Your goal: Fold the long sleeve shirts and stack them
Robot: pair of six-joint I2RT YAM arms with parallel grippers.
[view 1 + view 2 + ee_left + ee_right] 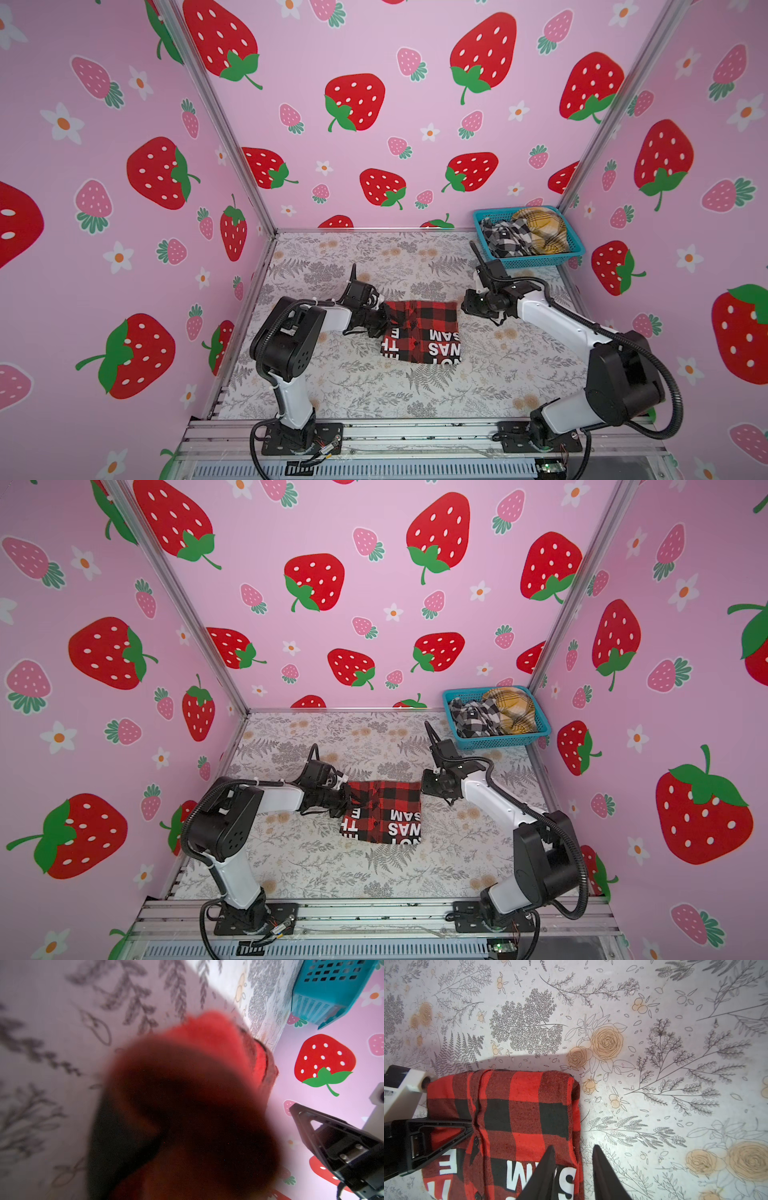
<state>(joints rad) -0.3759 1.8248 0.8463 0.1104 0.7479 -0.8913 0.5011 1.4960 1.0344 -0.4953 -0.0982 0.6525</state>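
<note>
A folded red-and-black long sleeve shirt (pixel 419 332) (pixel 382 812) with white letters lies mid-table. My left gripper (pixel 386 322) (pixel 347 802) is at its left edge, shut on a bunched bit of the fabric. The red cloth (pixel 207 1043) covers the lower middle of the left wrist view and hides the jaws. My right gripper (pixel 465 305) (pixel 573 1147) hovers open over the shirt's right edge (pixel 519 1115), nothing between its fingers. A black-and-white shirt (pixel 505 239) and a yellow plaid one (pixel 540 232) lie crumpled in the basket.
The turquoise basket (pixel 536 259) (pixel 498 742) (pixel 332 980) stands in the back right corner against the strawberry walls. The floral table cover (pixel 654 1064) lies bare around the shirt. A metal rail with both arm bases runs along the front edge.
</note>
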